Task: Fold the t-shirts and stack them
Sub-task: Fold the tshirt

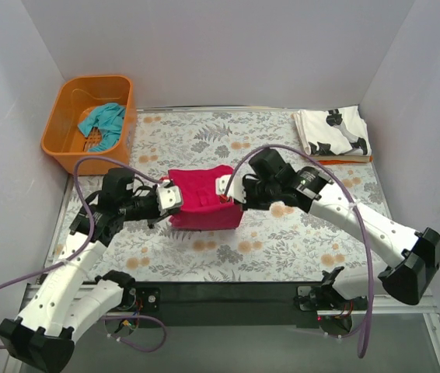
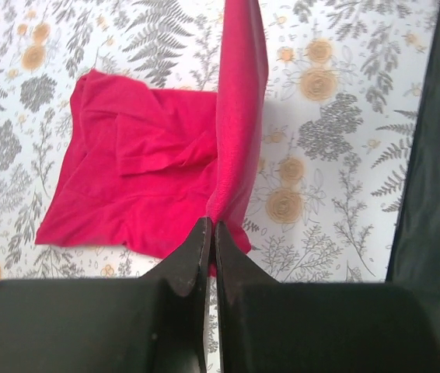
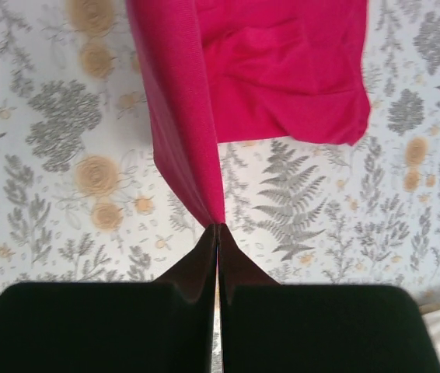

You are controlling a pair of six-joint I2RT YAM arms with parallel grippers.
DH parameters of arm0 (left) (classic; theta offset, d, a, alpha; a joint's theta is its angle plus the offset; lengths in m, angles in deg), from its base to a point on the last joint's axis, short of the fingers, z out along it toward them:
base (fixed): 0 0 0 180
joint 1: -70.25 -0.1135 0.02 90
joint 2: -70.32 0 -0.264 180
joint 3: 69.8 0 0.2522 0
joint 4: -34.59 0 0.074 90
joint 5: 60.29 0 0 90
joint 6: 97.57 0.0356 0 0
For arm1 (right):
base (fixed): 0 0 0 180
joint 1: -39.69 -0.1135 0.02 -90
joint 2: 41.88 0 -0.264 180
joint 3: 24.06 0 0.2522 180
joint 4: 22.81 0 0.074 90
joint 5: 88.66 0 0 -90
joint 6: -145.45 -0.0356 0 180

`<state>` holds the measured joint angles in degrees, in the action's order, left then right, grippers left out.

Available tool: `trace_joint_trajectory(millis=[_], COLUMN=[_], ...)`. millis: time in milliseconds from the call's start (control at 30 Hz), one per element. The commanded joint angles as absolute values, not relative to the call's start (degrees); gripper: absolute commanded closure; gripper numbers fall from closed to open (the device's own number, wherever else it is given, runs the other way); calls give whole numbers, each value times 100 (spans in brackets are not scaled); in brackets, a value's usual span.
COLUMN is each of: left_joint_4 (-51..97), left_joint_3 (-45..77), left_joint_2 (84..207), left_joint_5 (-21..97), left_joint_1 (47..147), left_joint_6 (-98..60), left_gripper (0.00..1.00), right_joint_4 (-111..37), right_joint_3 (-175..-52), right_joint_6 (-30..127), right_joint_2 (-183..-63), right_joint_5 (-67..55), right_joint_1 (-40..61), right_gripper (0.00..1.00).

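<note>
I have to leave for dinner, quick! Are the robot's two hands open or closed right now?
Left gripper: closed, pinching an edge of the red t-shirt.
Right gripper: closed, pinching the same red t-shirt.

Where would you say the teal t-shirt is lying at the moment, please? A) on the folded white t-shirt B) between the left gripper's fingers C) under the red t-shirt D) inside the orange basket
D: the teal t-shirt lies crumpled inside the orange basket, far left in the top view.
</note>
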<state>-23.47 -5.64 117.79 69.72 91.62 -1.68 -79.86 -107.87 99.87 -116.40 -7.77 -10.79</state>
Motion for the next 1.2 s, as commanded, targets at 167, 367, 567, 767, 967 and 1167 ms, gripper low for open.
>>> trace_joint_trajectory(millis=[167, 367, 567, 767, 967, 1167], left_joint_4=[-1320, -836, -362, 61, 535, 1036], left_joint_3=[-559, -366, -234, -76, -23, 48], left_joint_2=[12551, 13184, 13799, 14431, 15081, 15776], left_joint_5=[6794, 6934, 6891, 6882, 6803, 6504], left_joint_1=[8379, 7966, 7851, 7728, 7579, 7526], left_joint_6=[-511, -458, -502, -687, -959, -1223], left_gripper=[100, 100, 100, 100, 100, 100], right_joint_4=[-7998, -7972, -7972, -7946, -7832, -7595], right_joint_3=[-12070, -12649, -13230, -13810, -14425, -15092], right_joint_6=[10352, 10642, 10835, 10958, 10959, 10976], right_joint_2=[-12808, -13381, -14049, -14734, -15481, -16298], right_joint_5=[-965, -1027, -1035, -1088, -1150, -1150], right_joint_1=[-233, -48, 215, 409, 584, 708], right_gripper=[99, 99, 99, 99, 99, 99])
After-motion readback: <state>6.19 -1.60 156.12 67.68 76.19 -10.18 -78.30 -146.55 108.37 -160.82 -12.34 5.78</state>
